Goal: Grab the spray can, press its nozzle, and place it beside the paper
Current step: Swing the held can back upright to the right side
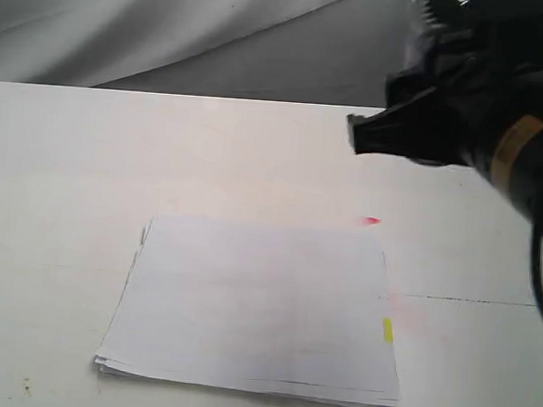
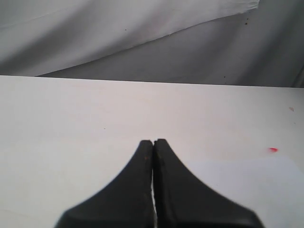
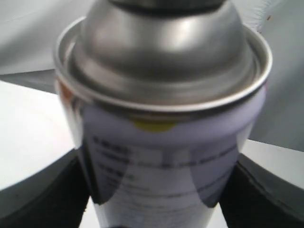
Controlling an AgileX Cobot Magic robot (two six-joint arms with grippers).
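The spray can (image 3: 161,142) fills the right wrist view: silver shoulder and rim, white label with small print and a yellow dot. Only a dark sliver of the nozzle (image 3: 166,4) shows at the frame's edge. My right gripper (image 3: 159,194) is shut on the can, with one black finger (image 3: 47,199) on each side of its body. In the exterior view the right arm (image 1: 474,106) hangs raised at the upper right and only a blurred edge of the can shows. The paper (image 1: 260,305), with its yellow tab (image 1: 387,330), lies in the middle of the table. My left gripper (image 2: 153,141) is shut and empty above the table.
The white table (image 1: 69,171) runs back to a grey cloth backdrop (image 1: 172,29). A small red mark (image 1: 371,221) lies just beyond the paper's far right corner. A corner of the paper (image 2: 251,180) shows beside the left fingers. A thin dark line (image 1: 470,300) crosses the table at the right.
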